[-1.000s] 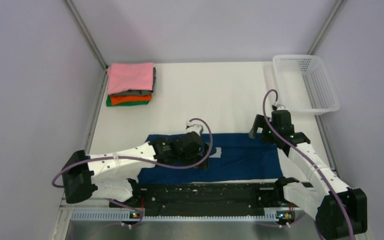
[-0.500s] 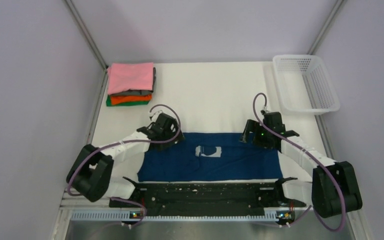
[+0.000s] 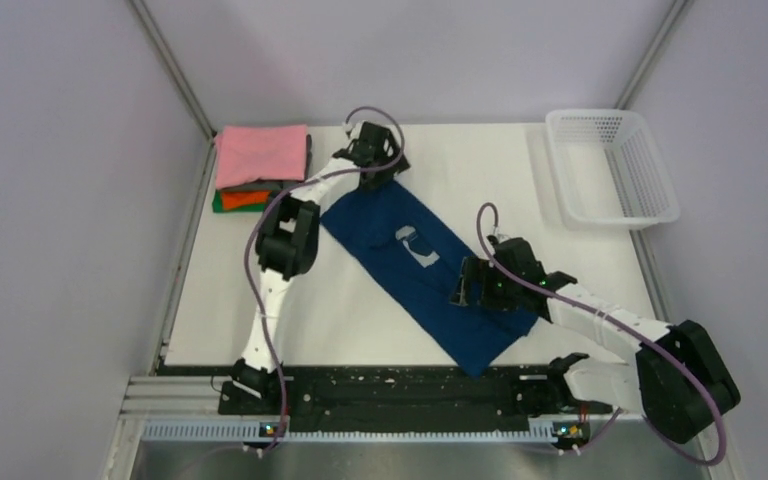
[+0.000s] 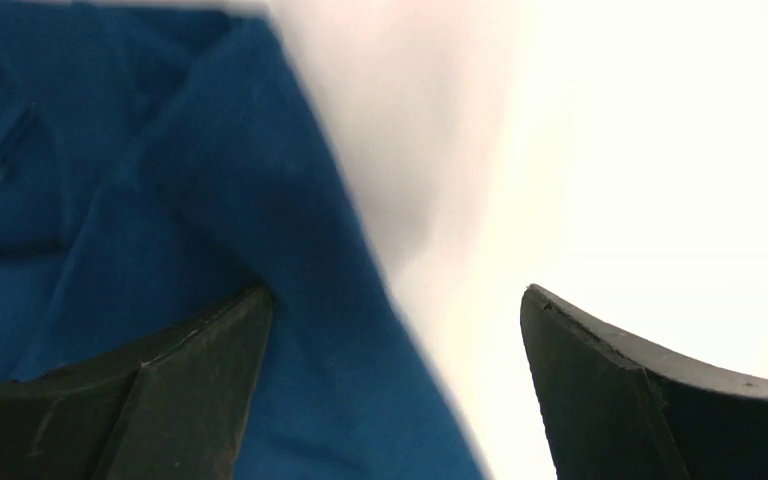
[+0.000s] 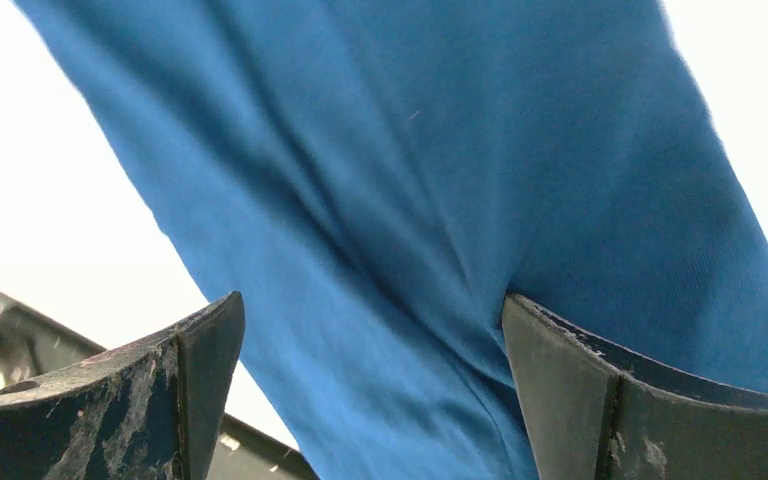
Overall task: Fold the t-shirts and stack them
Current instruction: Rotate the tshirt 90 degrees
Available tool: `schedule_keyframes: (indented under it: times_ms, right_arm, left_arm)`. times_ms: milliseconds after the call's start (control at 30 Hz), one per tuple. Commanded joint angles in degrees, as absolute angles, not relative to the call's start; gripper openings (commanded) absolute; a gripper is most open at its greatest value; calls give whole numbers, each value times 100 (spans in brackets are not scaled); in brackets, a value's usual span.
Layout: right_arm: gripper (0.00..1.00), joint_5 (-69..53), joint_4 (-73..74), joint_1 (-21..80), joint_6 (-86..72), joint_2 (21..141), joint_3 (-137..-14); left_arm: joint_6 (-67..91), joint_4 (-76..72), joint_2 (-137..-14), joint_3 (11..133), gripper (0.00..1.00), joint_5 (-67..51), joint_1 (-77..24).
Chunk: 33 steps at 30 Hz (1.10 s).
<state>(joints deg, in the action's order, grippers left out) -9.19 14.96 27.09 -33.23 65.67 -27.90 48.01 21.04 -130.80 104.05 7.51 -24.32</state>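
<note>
Fold in progress: the navy blue t-shirt [image 3: 415, 270], already narrowed to a long band, is lying slantwise on the white table [image 3: 480, 165]. Its long axis is running from the far left, just beside the stack of folded shirts [image 3: 258, 185], down toward the near right. Its white chest print [image 3: 415, 243] is facing up in the far half.

The left gripper [image 3: 378, 170] is reaching over the band's far end. Its jaws are standing wide apart, and in the wrist view the cloth's edge is passing between them without being pinched. The right gripper [image 3: 470, 290] is working over the near half, close to the band's right edge. Its jaws are likewise parted and astride smooth, faintly creased blue cloth, gripping nothing.

Each arm is thus sitting nearest its own end of the band, and the two are turning it flat on the table, to lie straight front to back before the next fold. The left arm is the nearer to the stack, where a pink shirt [image 3: 262, 153] is lying on top. The white mesh basket [image 3: 650, 180] is sitting well apart at the far right.
</note>
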Motion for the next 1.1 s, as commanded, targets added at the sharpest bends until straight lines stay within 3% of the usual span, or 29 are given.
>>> schedule_keyframes:
  times_ms: [0,67,200,333,500,700,833,1067]
  right_arm:
    - [99,-1848,1455,3680,-3815,6783,-2583]
    - [99,-2330,1180,4083,-3635,6965,-2677]
    - [99,-2490,1200,4304,-3347,6871,-2957]
    - [99,-2487,907,4307,-3237,6344,-3154]
    - [99,-1403,430,4311,-3568,5323,-2806]
    - [99,228,1099,4305,-4193,4049,-2422]
    - [99,931,1959,4298,-4381,3768,-2512]
    - [95,1348,3277,4241,-4892,3946,-2779]
  left_arm:
    - [4610,1852,-15123,13236,99,-872,-2417]
    - [5144,1156,-15812,14045,99,-1490,-2400]
    - [6420,-901,-16404,14025,99,-1851,-2360]
    - [6668,-1342,-16656,14107,99,-1736,-2364]
    - [6693,-1628,-16707,14103,99,-1499,-2372]
    - [6566,-1580,-16560,14555,99,-1666,-2460]
    - [5640,-579,-15524,14407,99,-2034,-2477]
    - [4136,1544,-12161,12258,99,-2232,-2588]
